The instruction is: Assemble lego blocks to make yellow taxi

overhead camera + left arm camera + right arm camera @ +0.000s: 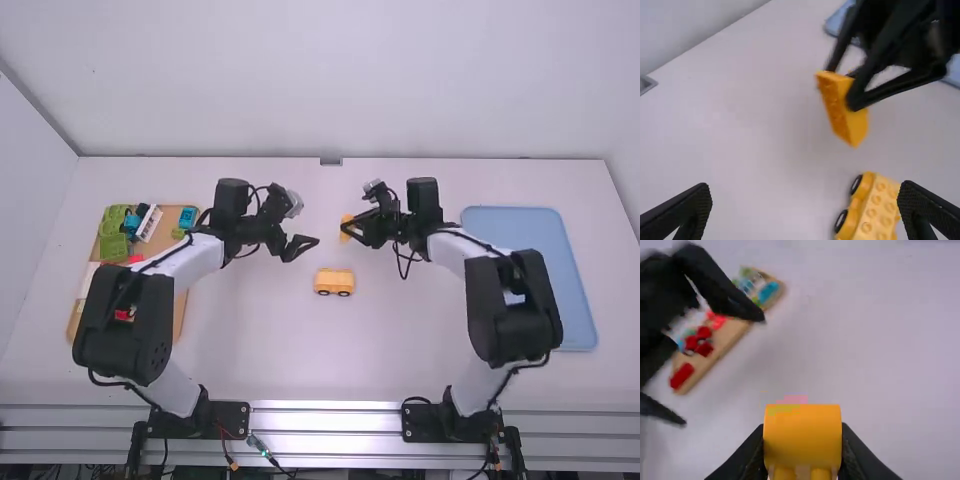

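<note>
The left tool (305,247) was parted and empty, its two fingers spread on the left-hand side of the counter's (400,350) middle. The right tool (352,232) was grasping an orange-yellow block (835,110), with a finger pressed to either side of it. The two tools faced each other, a small gap apart. In the left wrist view the block sat tilted between the right tool's fingers, clear of the car (334,282). The car, of the same colour, stood upright on its wheels (841,220) near the middle of the counter, closer to the arms' bases than the block, its top covered with rows of bare studs. Neither tool touched it. A wooden board (160,250) lay at the left side, partly beneath the left arm, bearing green pieces (114,247), a blue piece (188,217), a white piece (149,222) and red pieces (682,376). A pale blue tray (520,225) lay at the right side, partly hidden by the right arm.
</note>
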Tool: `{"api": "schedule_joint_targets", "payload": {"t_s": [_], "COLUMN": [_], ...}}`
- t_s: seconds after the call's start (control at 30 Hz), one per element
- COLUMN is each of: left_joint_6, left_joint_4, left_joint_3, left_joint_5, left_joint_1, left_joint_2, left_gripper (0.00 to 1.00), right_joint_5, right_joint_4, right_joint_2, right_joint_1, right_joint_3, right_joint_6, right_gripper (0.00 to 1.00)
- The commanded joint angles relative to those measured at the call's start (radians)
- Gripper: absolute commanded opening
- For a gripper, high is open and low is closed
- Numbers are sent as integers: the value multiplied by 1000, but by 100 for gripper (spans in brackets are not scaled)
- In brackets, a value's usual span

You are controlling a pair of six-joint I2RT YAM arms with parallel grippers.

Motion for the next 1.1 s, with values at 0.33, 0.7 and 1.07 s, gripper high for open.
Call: {"api": "schedule_joint_targets", "payload": {"t_s": [0.33,0.7,1.07], "left_joint_6": [69,57,43], "left_joint_4": [56,51,52], "left_joint_3": [15,15,15], "left_joint_5": [-90,-89,-89], "left_joint_1": [-4,-5,-5], "left_joint_2": [0,0,0], "left_gripper": [99,99,99], "right_joint_5": [814,858,856], "right_joint_4": [-923,-1061,-1041], "right_joint_2": [-121,51,181], "right_joint_1": [142,142,187], "right_joint_3": [334,343,343], "right_joint_6": [-479,-855,-942], "right_gripper": [9,17,15]}}
